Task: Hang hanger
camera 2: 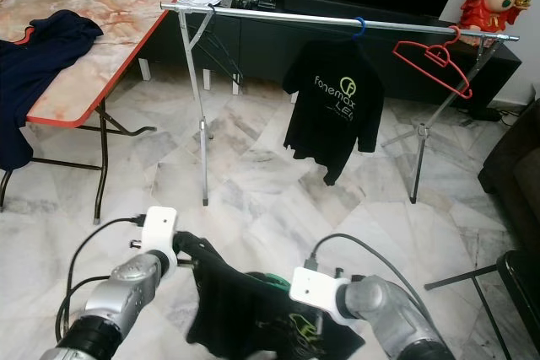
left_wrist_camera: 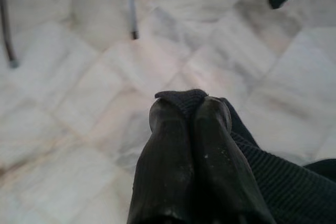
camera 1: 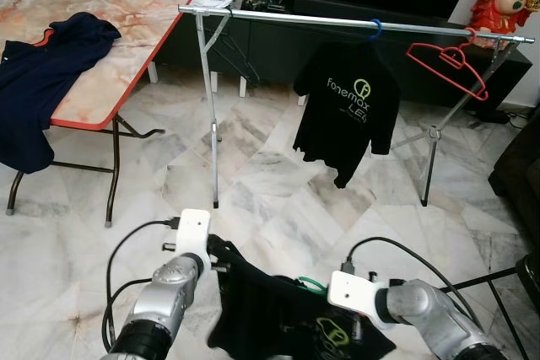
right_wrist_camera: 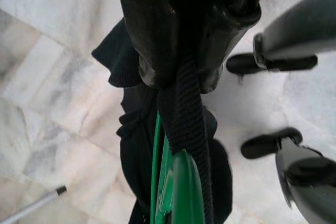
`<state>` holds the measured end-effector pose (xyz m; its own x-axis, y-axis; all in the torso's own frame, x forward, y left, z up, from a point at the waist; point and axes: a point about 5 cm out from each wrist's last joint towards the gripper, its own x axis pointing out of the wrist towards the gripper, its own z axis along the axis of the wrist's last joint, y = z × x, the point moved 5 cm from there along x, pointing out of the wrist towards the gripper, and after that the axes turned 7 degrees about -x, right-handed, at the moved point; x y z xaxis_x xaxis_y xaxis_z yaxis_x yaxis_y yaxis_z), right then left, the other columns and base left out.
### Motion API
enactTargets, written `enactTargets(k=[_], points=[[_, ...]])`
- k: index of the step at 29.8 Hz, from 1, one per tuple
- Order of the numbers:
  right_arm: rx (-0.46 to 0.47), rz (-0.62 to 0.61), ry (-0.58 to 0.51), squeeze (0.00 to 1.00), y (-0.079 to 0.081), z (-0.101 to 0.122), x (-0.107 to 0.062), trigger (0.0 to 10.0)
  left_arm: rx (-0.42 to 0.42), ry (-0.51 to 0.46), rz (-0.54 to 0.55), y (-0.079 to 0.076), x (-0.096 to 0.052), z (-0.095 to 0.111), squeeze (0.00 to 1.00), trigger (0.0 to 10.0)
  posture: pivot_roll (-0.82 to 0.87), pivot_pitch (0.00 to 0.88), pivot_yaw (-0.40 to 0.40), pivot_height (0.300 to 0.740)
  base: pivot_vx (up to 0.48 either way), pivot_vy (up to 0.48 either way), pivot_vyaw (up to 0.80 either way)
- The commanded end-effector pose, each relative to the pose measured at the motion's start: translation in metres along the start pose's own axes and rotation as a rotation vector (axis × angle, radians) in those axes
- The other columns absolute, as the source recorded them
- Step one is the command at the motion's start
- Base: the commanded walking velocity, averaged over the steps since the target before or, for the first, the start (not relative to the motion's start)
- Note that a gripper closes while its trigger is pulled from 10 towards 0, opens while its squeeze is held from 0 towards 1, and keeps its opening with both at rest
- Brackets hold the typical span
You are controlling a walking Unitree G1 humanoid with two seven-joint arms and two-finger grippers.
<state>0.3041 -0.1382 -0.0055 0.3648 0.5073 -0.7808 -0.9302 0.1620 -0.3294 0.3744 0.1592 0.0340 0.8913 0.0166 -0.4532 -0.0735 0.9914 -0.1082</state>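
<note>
a: marble floor (camera 1: pixel 278 183), pale and veined, lies open between the robot and a silver clothes rail (camera 1: pixel 337 21) standing ahead.

b: what hangs on the rail?

a: a black t-shirt with a printed logo (camera 1: pixel 346 107) hangs on a blue hanger (camera 1: pixel 375 29) past the rail's middle. a bare red hanger (camera 1: pixel 447 61) hangs near the right end. the left stretch of the bar is bare.

b: and the grippers?

a: low in front, the left gripper (left_wrist_camera: pixel 189 114) has its fingers pressed together on a ribbed edge of a second black shirt (camera 1: pixel 287 309). the right gripper (right_wrist_camera: pixel 181 74) is clamped on the same shirt's ribbed collar, just above a green hanger (right_wrist_camera: pixel 176 187) tucked inside the cloth.

b: anything at the sides?

a: a folding table with a red edge (camera 1: pixel 126 65) stands at the left, with a navy shirt (camera 1: pixel 42 73) draped over its near edge.
</note>
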Motion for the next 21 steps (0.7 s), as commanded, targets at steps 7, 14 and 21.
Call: enactTargets(k=[7,14,21], points=[[0.129,-0.170,0.092,0.00,-0.014,-0.033,-0.012,10.0,0.238,0.232,0.016,0.028,-0.003,-0.043,0.00,0.0,0.02,0.101,-0.132,0.740,0.000,0.000,0.00],[0.190,-0.322,0.038,0.00,-0.042,-0.025,-0.021,10.0,0.433,0.405,-0.304,-0.011,-0.020,-0.085,0.00,0.0,0.02,0.102,-0.132,0.740,0.000,0.000,0.00],[0.214,-0.329,-0.036,0.00,-0.048,-0.013,-0.023,10.0,0.429,0.201,-0.309,-0.030,-0.012,-0.054,0.00,0.0,0.02,0.103,-0.136,0.740,0.000,0.000,0.00]])
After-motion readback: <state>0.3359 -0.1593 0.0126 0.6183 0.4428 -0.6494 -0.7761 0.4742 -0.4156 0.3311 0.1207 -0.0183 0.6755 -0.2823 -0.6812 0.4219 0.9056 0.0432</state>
